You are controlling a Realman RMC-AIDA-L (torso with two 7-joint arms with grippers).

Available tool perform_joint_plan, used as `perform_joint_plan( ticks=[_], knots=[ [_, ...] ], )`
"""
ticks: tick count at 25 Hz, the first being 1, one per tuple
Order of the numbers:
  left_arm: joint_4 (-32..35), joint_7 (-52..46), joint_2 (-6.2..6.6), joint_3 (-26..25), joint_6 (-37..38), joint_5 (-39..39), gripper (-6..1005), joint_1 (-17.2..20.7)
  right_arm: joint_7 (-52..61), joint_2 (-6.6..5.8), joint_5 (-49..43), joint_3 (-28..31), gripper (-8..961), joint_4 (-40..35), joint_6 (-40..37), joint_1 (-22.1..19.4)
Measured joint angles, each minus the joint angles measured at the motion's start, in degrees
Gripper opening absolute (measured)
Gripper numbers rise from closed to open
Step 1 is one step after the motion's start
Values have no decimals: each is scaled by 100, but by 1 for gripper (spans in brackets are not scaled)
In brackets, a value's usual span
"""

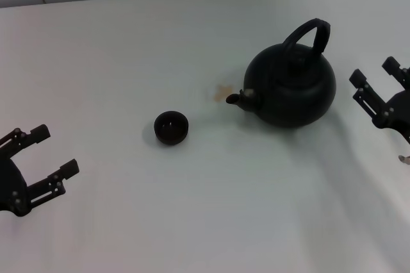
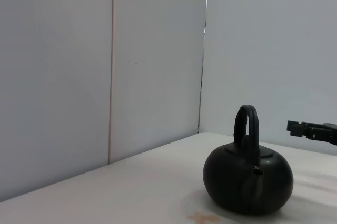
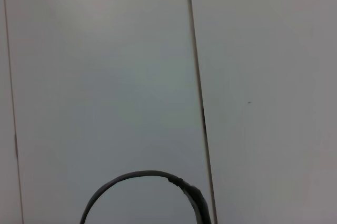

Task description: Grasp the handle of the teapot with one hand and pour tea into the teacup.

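Note:
The matte-black teapot (image 1: 291, 84) stands on the white table at the right, its spout (image 1: 240, 98) pointing left toward the teacup (image 1: 171, 127). Its arched handle (image 1: 307, 33) stands upright over the lid. The teapot (image 2: 247, 182) and handle (image 2: 246, 124) also show in the left wrist view. My right gripper (image 1: 375, 73) is open, to the right of the teapot and apart from it. One of its fingers (image 2: 304, 128) shows in the left wrist view. My left gripper (image 1: 56, 151) is open and empty at the lower left, well away from the cup.
A faint yellowish stain (image 1: 223, 91) marks the table (image 1: 192, 222) just behind the spout. A panelled wall (image 2: 105, 77) rises behind the table. The right wrist view shows the wall and a thin dark arc (image 3: 142, 174) at its lower edge.

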Motion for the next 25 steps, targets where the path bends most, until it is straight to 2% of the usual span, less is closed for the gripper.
perform_joint_plan(
  ticks=[3, 6, 7, 8, 11, 12, 16, 20, 22, 23, 25],
  knots=[
    [-2, -10, 5, 7, 1, 0, 813, -11, 22, -21, -53, -80, 695, -17, -55, 18],
    [-2, -12, 9, 8, 9, 0, 813, -19, 196, -58, -389, -403, 695, -304, -220, 73],
    [-2, -13, 17, 16, 31, 10, 813, -37, 684, -68, -886, -716, 695, -857, -321, 108],
    [-1, -15, 21, 24, 34, 32, 813, -69, 684, -68, -886, -716, 695, -857, -321, 108],
    [4, -16, 24, 25, 34, 34, 813, -81, 1803, -103, -1760, -1159, 695, -1790, -524, 222],
    [23, -20, 28, 31, 34, 43, 813, -117, 2311, -157, -2233, -1305, 695, -2152, -664, 353],
    [33, -95, 41, 36, 20, 68, 813, -198, 2618, -216, -2667, -1346, 695, -2342, -755, 536],
    [74, -195, 62, 61, 23, 89, 813, -280, 2668, -203, -2764, -1412, 695, -2618, -784, 594],
    [294, -536, 206, 340, -9, 251, 813, -531, 2972, -192, -3037, -1652, 695, -3124, -795, 663],
    [294, -536, 206, 340, -9, 251, 813, -531, 2972, -192, -3037, -1652, 695, -3124, -795, 663],
    [508, -890, 329, 534, -17, 501, 813, -749, 3393, -204, -3390, -1804, 695, -3497, -799, 801]
  ],
)
